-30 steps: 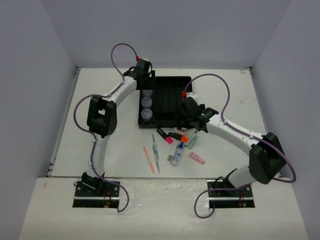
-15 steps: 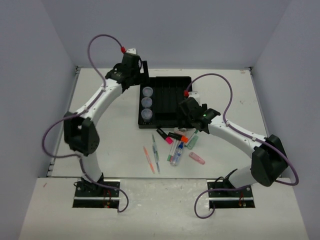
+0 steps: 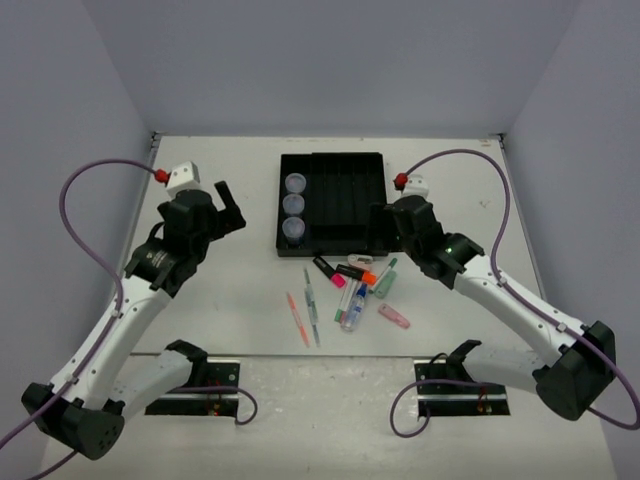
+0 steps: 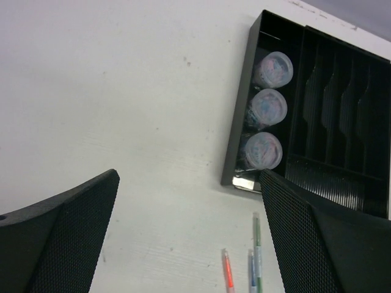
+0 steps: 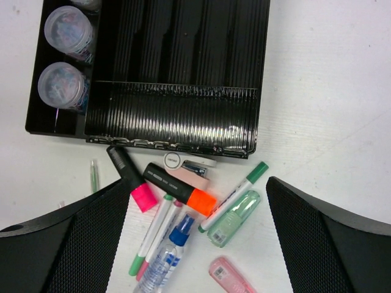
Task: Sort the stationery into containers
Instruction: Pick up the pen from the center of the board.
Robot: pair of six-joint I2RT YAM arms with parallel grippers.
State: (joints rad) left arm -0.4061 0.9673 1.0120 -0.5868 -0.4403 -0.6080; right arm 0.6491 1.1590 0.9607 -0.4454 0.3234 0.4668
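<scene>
The black tray [image 3: 345, 195] lies at the back middle of the table, with three grey-lilac pots [image 3: 292, 205] in its left slot. In front of it lies loose stationery: a pink-capped marker [image 5: 129, 178], an orange-capped marker [image 5: 180, 189], a green pen [image 5: 235, 196], a pink eraser [image 5: 229, 274] and thin pens [image 3: 305, 312]. My right gripper [image 3: 385, 228] hangs open over this pile by the tray's front edge, holding nothing. To the left of the tray my left gripper [image 3: 230, 208] is open and empty above bare table.
A blue-capped clear bottle [image 5: 168, 256], a mint-green tube [image 5: 235, 218] and a small white gadget [image 5: 189, 168] lie among the markers. In the left wrist view the tray [image 4: 342, 104] and pots [image 4: 269, 107] sit to the upper right. Walls enclose the table.
My left arm has swung away from the tray's back left corner, down and to the left, and its jaws have opened wider. My right gripper has risen a little.
</scene>
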